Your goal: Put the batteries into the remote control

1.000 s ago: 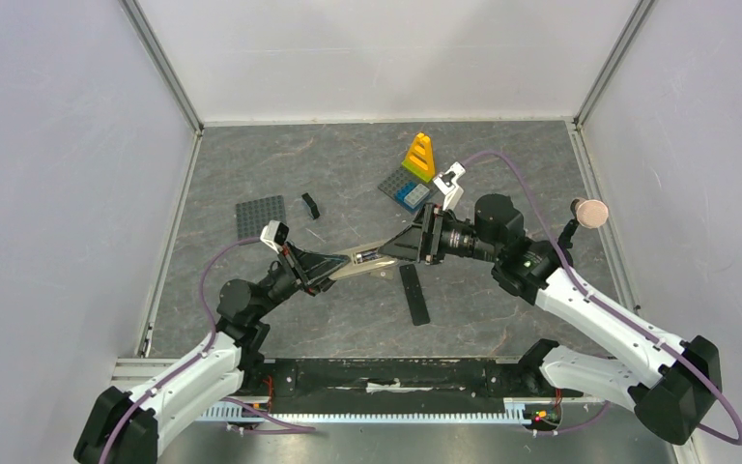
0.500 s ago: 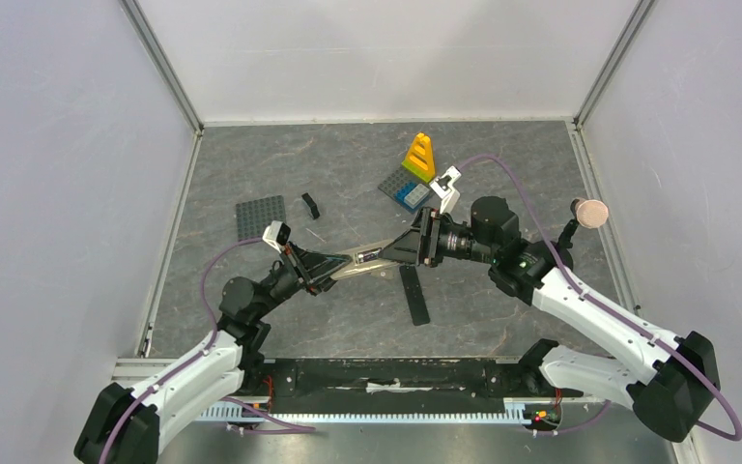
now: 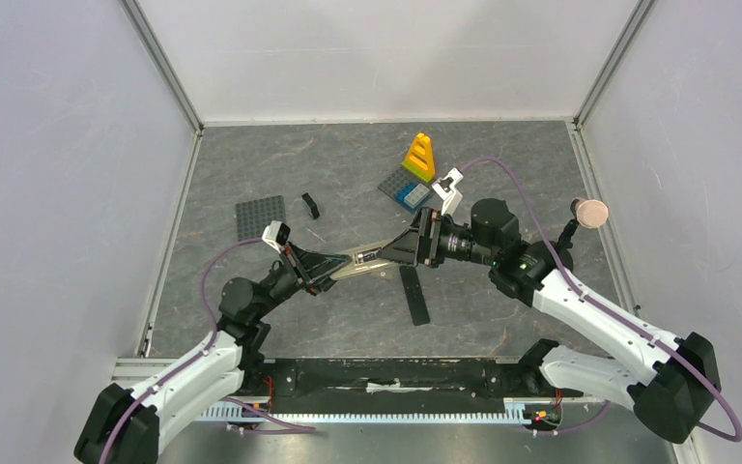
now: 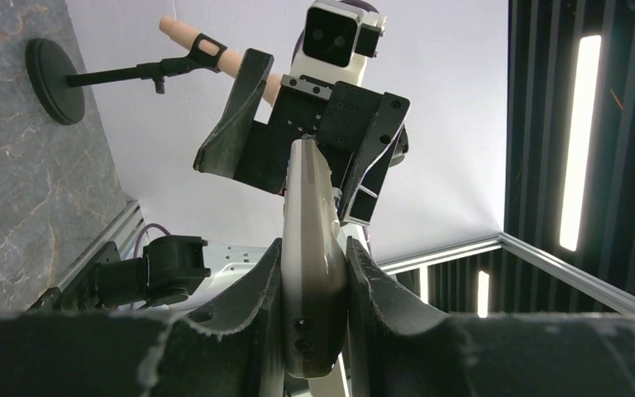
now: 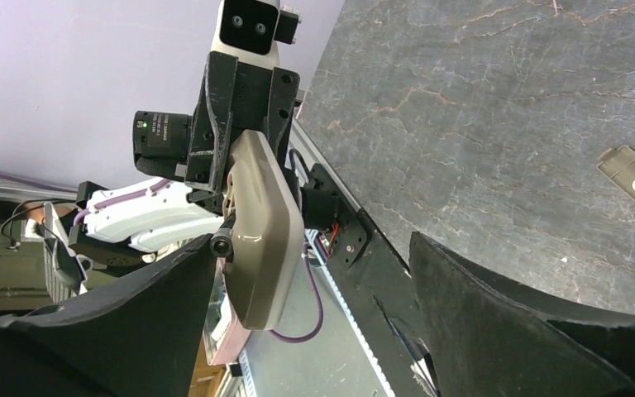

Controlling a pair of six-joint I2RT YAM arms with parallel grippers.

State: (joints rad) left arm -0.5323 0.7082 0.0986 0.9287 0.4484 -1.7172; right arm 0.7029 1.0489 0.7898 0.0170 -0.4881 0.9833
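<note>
Remote control (image 4: 312,273) midair — left fingers (image 4: 252,302) pinching one end, right fingers (image 5: 479,306) spread, flanking other

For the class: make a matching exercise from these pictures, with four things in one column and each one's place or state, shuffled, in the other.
1 remote control
2 yellow block
3 studded plate
4 right pincer

A open
B flat on the table
C clamped in left pincer
D furthest back

Pairs: 1-C, 2-D, 3-B, 4-A
</note>
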